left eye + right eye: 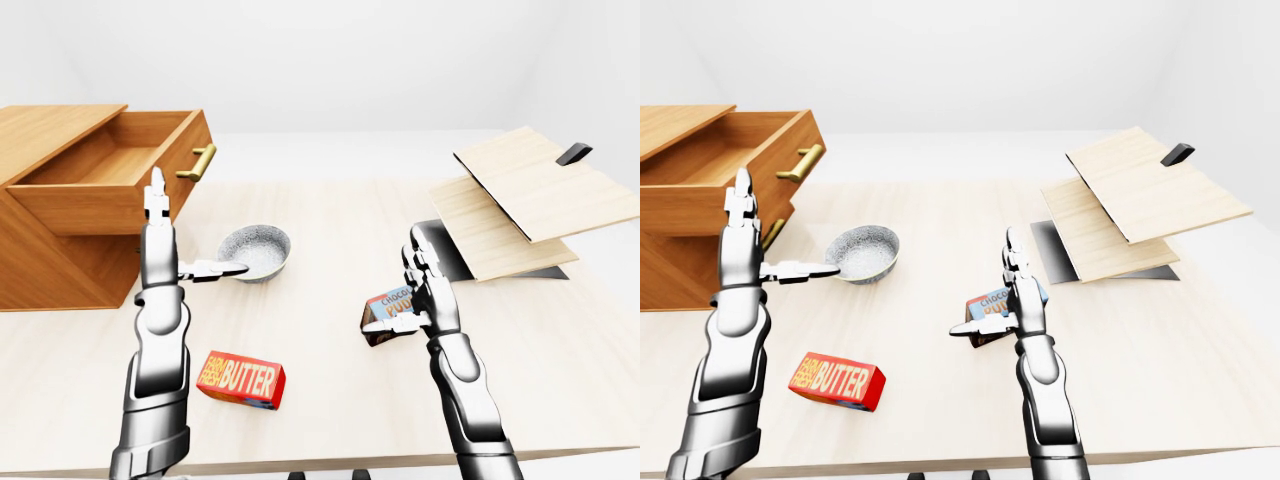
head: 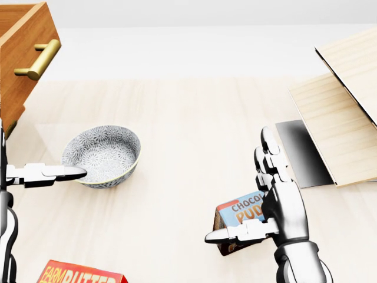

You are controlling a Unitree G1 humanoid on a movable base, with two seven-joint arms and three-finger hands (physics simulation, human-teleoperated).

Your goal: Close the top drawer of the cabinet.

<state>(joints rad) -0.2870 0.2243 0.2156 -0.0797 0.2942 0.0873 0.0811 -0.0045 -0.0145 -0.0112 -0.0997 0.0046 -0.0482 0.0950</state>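
The wooden cabinet (image 1: 50,260) stands at the left of the left-eye view. Its top drawer (image 1: 110,190) is pulled out and looks empty, with a brass handle (image 1: 198,162) on its face. My left hand (image 1: 165,240) is raised open just right of the drawer's near side, fingers upright and thumb pointing right toward the bowl; whether it touches the drawer cannot be told. My right hand (image 1: 420,285) hangs open over the table, beside a chocolate pudding box (image 1: 385,310).
A patterned grey bowl (image 1: 255,250) sits right of the cabinet. A red butter box (image 1: 242,379) lies near the table's bottom edge. Two stacked wooden boards (image 1: 520,200) with a dark plate under them lie at the right.
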